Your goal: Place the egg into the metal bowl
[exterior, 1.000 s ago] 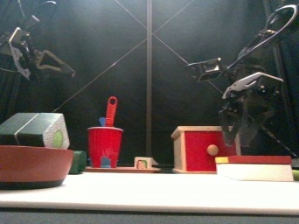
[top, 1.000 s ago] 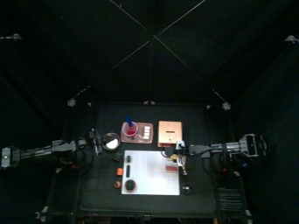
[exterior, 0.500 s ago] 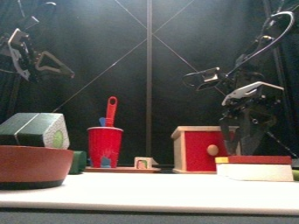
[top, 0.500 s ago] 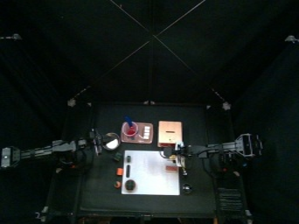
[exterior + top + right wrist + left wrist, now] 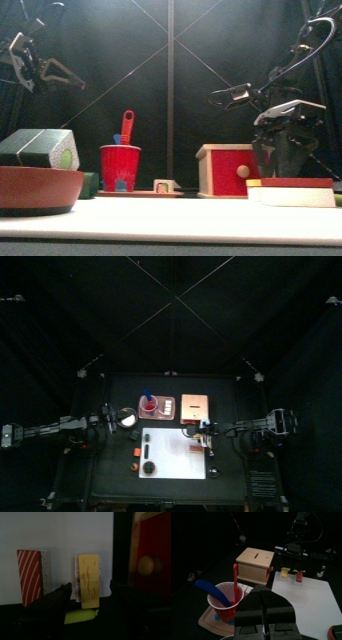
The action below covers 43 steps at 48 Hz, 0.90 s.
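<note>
1. Left gripper (image 5: 264, 607): jaws pressed together, holding nothing, raised over the table's left side.
2. Small round shiny metal bowl (image 5: 127, 417): on the table's left, near the red plastic cup (image 5: 150, 406).
3. Right gripper (image 5: 205, 432): jaws spread wide, empty, over the flat white board (image 5: 174, 456).

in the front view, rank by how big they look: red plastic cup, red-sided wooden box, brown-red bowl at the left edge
1. brown-red bowl, though it sits nearest the camera and is cut off, so its true size is unsure
2. red-sided wooden box
3. red plastic cup
</note>
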Tool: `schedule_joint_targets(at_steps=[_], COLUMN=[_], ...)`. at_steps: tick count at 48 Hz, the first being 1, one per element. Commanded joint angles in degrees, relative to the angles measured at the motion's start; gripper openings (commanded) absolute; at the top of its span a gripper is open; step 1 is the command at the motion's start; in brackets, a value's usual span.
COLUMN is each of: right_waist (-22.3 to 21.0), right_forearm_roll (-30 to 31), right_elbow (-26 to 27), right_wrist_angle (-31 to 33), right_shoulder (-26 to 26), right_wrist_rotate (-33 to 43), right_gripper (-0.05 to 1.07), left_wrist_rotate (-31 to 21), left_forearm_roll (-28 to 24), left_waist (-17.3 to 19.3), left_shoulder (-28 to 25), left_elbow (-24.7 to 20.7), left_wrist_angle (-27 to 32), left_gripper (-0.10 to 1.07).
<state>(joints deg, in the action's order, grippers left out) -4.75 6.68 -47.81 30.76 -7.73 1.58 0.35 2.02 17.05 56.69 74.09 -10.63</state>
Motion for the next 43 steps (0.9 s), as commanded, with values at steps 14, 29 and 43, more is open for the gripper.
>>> schedule_joint_targets(at_steps=[14, 29, 43], right_waist=[0.5, 0.4, 0.7], right_forearm_roll=[0.1, -0.1, -0.4], right_elbow=[0.6, 0.8, 1.1], right_wrist_angle=[-0.6, -1.1, -1.1], right_shoulder=[2.0, 3.7, 3.2], right_wrist_rotate=[0.1, 0.2, 0.3], right_gripper=[0.93, 0.82, 0.67], left_wrist_rotate=[0.0, 0.0, 0.0], left_forearm_roll=[-0.1, -0.1, 0.0], left_waist=[0.0, 0.0, 0.0], left_shoulder=[-0.4, -0.4, -0.4], left_elbow=[-1.1, -1.2, -1.2], left_wrist_angle=[-0.5, -0.5, -0.5], left_gripper=[0.0, 0.0, 0.0])
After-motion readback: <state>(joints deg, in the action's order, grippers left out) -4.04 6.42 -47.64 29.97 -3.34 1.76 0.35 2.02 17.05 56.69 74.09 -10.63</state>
